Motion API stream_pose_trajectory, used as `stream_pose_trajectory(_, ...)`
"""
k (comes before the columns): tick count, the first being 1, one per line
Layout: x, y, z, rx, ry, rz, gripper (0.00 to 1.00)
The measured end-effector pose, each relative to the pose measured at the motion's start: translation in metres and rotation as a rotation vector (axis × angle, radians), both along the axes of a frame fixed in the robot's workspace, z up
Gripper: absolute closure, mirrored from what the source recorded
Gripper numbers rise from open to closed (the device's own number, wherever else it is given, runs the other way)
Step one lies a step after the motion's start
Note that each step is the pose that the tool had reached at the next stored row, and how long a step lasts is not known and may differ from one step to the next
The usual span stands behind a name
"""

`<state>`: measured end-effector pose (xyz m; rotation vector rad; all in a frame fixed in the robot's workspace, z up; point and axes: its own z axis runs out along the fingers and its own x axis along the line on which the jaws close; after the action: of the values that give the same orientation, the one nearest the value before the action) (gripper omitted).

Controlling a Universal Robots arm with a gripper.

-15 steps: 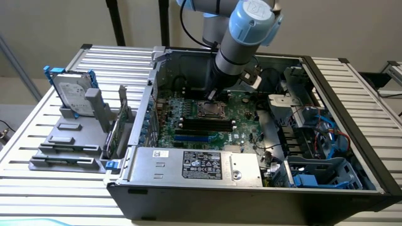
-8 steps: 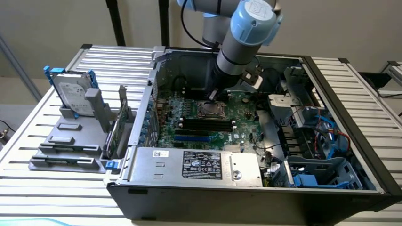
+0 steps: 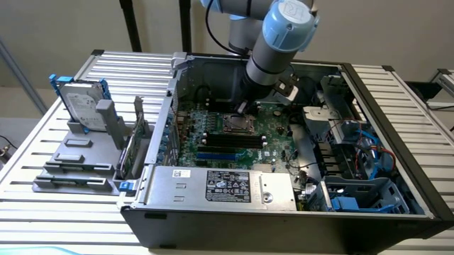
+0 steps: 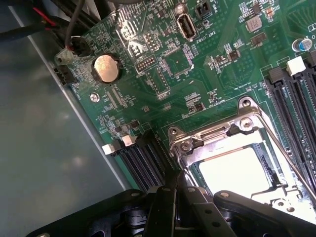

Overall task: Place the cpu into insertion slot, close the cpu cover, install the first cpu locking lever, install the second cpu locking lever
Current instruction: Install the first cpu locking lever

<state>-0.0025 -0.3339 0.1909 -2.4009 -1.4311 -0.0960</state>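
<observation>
I see the cpu (image 4: pixel 242 170) seated in the slot (image 4: pixel 269 165), its pale metal top glaring white through the window of the cover (image 4: pixel 217 140), which lies shut over it. The gripper (image 4: pixel 178 185) has its fingers together with nothing between them, and their tips sit against the socket's edge by the cover's hinge screws. In the exterior view the gripper (image 3: pixel 242 108) hangs just over the socket (image 3: pixel 236 125), in the middle of the board (image 3: pixel 234 141).

I judge the chip light, rigid and unforgiving: a flat square of smooth metal, slippery on top, with delicate contacts beneath, so it should be taken only by its edges. The cover is thin stamped steel, springy rather than soft, and best pushed on its flat frame, not at the window. A lever (image 4: pixel 284 148) of thin bright wire runs along one side of the socket; I reckon it stiff but springy, apt to slide off a smooth finger, so I would press it near its free end. I cannot tell whether either lever is hooked yet.

Around it the board is glossy green, crowded with small brittle parts, a round coin cell (image 4: pixel 106 68) and long black ribbed memory slots (image 4: pixel 296 106). The case (image 3: pixel 284 223) is dull grey sheet metal.
</observation>
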Motion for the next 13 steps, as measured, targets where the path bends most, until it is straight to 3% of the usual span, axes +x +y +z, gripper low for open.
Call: stream_pose_trajectory(13,0.0023,-0.0029,0.0003,0.0120,0.0006,0.000,0.89)
